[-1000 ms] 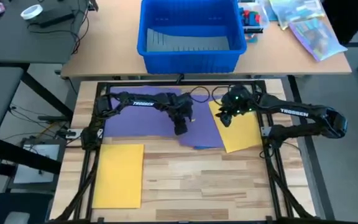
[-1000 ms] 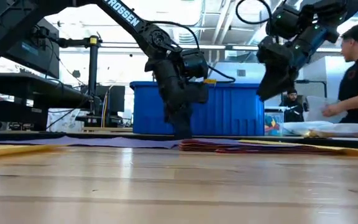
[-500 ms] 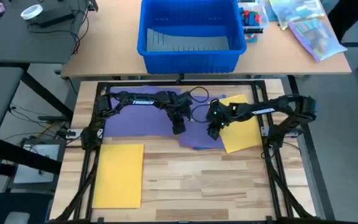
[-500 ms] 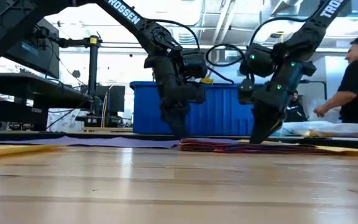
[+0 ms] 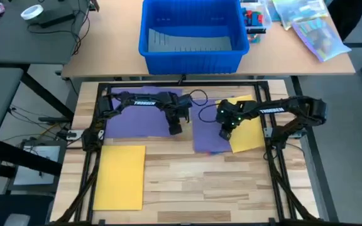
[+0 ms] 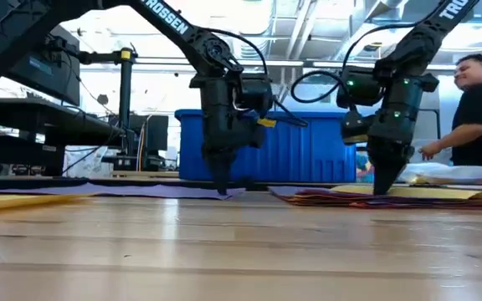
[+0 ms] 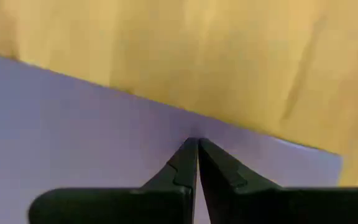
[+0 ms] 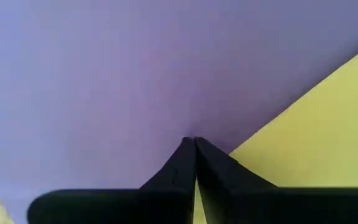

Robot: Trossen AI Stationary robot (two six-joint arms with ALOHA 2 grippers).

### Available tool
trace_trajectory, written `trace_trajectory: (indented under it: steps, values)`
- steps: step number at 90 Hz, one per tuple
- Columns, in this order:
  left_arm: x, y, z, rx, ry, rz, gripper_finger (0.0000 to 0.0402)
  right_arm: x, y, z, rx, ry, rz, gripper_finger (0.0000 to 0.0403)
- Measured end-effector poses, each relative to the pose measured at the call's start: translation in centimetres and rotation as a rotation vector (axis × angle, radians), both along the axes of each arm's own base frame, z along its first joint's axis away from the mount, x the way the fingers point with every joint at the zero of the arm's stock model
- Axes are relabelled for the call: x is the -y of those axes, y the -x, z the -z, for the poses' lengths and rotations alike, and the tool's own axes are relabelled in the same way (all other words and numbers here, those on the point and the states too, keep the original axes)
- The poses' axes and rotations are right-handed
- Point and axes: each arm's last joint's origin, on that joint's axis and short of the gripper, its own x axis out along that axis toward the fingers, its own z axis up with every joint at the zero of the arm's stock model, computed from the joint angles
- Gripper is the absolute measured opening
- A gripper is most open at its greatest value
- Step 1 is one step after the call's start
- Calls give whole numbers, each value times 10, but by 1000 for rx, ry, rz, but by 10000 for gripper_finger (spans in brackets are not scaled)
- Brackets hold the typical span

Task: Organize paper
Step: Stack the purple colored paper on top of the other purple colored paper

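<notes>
Your paper lies flat and matte on the slatted wooden desk (image 5: 187,182): a wide purple sheet (image 5: 137,116) at about 11 o'clock, a smaller purple sheet (image 5: 207,132) beside it overlapping a yellow sheet (image 5: 247,135) at 2 o'clock (red edges peek beneath in the low view), and another yellow sheet (image 5: 121,177) at 8 o'clock. The blue bin (image 5: 192,34) sits beyond at 12. Both arms point down; the left gripper (image 5: 175,130) and right gripper (image 5: 225,134) press their tips on purple paper, fingers clenched together.
</notes>
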Motion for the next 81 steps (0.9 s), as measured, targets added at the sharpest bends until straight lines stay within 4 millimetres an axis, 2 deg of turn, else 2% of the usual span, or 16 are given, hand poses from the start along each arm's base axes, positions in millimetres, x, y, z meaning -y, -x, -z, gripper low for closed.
trace_trajectory:
  steps: [14,26,36,46,61,81]
  values:
    - [-2,2,-3,-21,-2,-8,0,3,2,-9,46,28,17,1]
    - [-5,-16,-22,147,40,7,0,4,3,-12,63,35,21,1]
    - [-6,-24,-25,236,40,-6,0,3,2,-13,67,33,22,1]
    - [-8,-24,-17,269,23,2,0,2,1,-13,71,30,16,1]
    - [-9,-10,9,211,29,36,0,2,1,-13,72,27,18,1]
    - [-9,13,18,9,77,26,0,2,1,-13,70,26,19,1]
